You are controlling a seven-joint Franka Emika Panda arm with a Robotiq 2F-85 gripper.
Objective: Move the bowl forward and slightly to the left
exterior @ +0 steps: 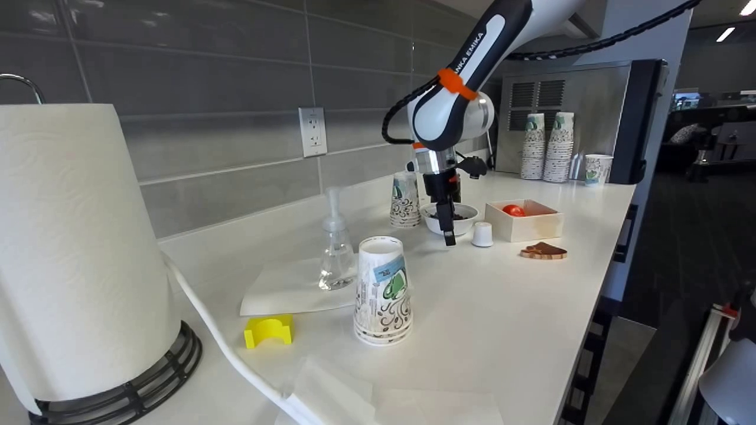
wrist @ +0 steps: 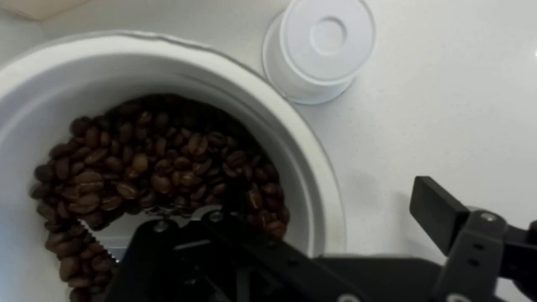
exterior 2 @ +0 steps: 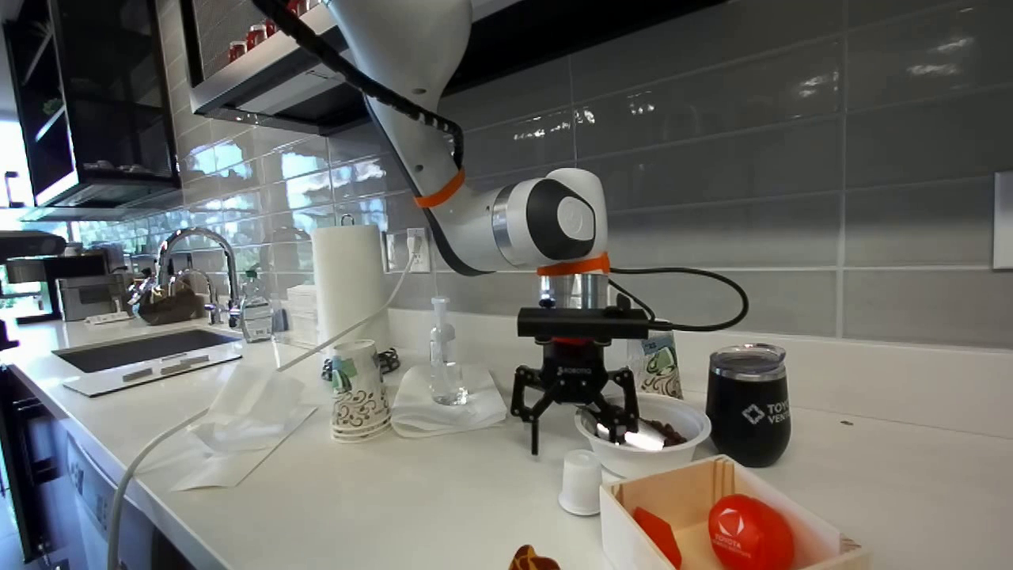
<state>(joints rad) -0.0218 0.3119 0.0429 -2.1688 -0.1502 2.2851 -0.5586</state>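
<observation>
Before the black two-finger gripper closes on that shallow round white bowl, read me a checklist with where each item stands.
1. Black two-finger gripper open: ok; its fingers stand apart.
2. Fingers on both sides of the rim: ok; in the wrist view one is over the inside of the shallow round white bowl, one outside.
3. Bowl upright, dark brown coffee beans inside: ok.
4. Small upside-down white plastic cup well clear: not ok; it sits right by the rim and might get bumped.
5. Inside finger clear of the beans: cannot tell.
6. Fingertips low enough for a firm grip: ok; they reach below the rim.
</observation>
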